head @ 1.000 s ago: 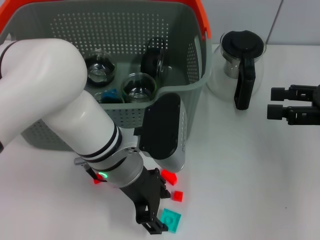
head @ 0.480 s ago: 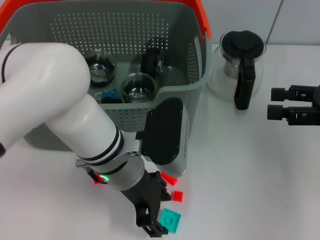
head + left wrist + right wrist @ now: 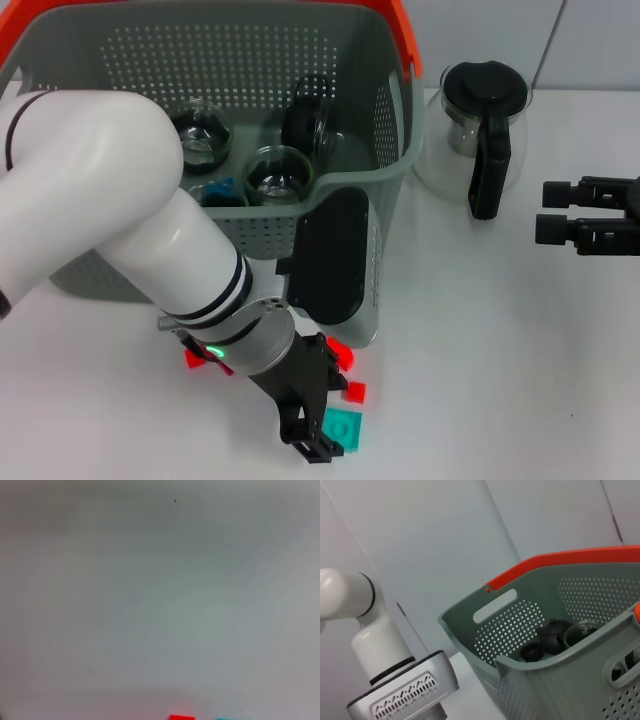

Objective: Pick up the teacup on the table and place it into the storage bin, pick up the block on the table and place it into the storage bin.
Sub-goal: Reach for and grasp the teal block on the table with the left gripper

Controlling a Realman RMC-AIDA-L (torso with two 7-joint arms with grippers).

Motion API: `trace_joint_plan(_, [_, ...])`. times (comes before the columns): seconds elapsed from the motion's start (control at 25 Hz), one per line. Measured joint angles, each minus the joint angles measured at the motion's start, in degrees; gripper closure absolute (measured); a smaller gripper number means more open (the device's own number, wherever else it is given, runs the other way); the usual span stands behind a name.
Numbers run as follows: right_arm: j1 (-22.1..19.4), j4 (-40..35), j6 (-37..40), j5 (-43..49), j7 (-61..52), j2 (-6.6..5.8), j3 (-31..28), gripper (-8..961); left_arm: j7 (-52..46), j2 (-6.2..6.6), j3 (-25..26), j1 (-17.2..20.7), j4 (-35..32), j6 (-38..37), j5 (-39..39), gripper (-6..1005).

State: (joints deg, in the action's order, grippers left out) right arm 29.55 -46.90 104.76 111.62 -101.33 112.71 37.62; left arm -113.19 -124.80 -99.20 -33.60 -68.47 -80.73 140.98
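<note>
My left gripper hangs low over the table's near edge, open, its black fingers at the left side of a teal block. Two small red blocks lie just beyond it, and another red block peeks out from under the left arm. In the left wrist view only slivers of the red block and the teal block show. The grey storage bin with an orange handle stands behind. It holds two glass teacups, dark pieces and something blue. My right gripper is parked open at the far right.
A glass pot with a black lid and handle stands right of the bin, between it and the right gripper. The left arm's white bulk covers the bin's front left. The right wrist view shows the bin and the left arm.
My left gripper has slid a little to the right and nearer the teal block, now covering its left edge. The right arm has stayed still.
</note>
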Motion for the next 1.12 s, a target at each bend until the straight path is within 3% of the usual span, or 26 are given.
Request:
trace_joint_plan(0.24, [-0.1,0.0,0.0,0.0,0.1,-0.04,0.1,131,2.0,0.0,-0.8,2.6,-3.7,0.2,0.0,274])
trace_joint_plan(1.12, [-0.1,0.0,0.0,0.0,0.1,-0.04,0.1,132,1.7,0.0,-2.6,3.3,-3.1,1.0,1.4,275])
